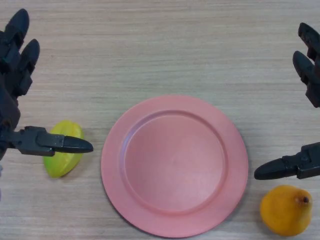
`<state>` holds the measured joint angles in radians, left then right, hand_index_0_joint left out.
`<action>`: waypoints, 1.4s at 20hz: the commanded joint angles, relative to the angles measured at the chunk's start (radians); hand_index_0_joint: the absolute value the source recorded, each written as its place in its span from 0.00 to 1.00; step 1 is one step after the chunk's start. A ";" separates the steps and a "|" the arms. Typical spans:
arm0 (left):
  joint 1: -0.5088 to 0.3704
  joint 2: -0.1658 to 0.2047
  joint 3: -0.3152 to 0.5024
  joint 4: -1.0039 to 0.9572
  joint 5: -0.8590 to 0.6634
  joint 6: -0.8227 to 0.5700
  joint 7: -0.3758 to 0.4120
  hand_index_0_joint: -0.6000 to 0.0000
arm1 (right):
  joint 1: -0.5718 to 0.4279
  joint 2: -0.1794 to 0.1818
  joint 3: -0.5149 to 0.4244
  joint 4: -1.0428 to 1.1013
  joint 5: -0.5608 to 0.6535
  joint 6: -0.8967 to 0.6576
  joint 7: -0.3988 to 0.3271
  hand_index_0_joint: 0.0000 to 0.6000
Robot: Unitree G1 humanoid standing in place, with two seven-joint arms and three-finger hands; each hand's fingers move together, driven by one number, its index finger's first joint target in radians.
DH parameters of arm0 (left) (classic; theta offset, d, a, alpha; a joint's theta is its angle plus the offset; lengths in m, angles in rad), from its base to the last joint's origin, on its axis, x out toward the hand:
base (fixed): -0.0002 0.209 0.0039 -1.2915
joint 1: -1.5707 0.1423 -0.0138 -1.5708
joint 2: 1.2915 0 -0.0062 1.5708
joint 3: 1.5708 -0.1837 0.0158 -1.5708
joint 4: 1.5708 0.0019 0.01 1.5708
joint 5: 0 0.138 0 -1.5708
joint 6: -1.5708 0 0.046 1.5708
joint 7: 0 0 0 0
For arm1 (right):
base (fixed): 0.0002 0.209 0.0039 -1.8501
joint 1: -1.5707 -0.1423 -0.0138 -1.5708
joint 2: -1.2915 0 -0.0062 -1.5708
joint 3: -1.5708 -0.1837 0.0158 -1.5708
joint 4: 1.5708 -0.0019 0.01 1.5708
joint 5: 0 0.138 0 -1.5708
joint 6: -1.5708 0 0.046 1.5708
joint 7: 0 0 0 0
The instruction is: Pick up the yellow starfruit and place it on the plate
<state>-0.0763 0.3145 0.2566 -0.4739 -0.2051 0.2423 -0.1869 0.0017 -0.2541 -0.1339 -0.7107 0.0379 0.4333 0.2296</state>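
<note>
A yellow-green starfruit (64, 157) lies on the wooden table just left of the pink plate (174, 165). The plate is empty. My left hand (15, 70) is at the left edge, open, its fingers pointing up the table and its thumb (60, 143) reaching over the top of the starfruit. My right hand (309, 55) is at the right edge, open, its thumb (287, 167) pointing toward the plate.
An orange pear-shaped fruit (286, 210) lies at the bottom right, just right of the plate and below my right thumb. The wooden table (160, 45) stretches beyond the plate.
</note>
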 commanded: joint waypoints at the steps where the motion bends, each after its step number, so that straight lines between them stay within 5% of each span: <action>1: -0.022 0.043 0.060 -0.063 0.016 -0.092 0.007 1.00 | -0.019 -0.017 -0.055 -0.068 0.024 -0.093 -0.013 0.00; 10: 0.025 0.025 0.087 -0.067 -0.025 -0.109 0.002 1.00 | -0.015 -0.012 -0.051 -0.086 0.028 -0.066 -0.022 0.00; 14: 0.081 0.012 0.107 0.026 0.110 -0.240 -0.051 1.00 | -0.030 -0.017 -0.036 -0.060 0.006 -0.078 -0.031 0.00; 21: 0.067 0.047 0.103 0.340 0.237 -0.442 0.016 1.00 | -0.040 -0.013 -0.015 -0.013 0.028 -0.106 -0.040 0.00; 28: -0.005 0.092 0.055 0.593 0.207 -0.555 0.030 1.00 | -0.037 -0.013 -0.016 -0.003 0.030 -0.122 -0.040 0.00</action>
<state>-0.0644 0.3500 0.2495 0.1965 0.0279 -0.1890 -0.2015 -0.0082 -0.2499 -0.1011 -0.6698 0.0379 0.4646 0.2242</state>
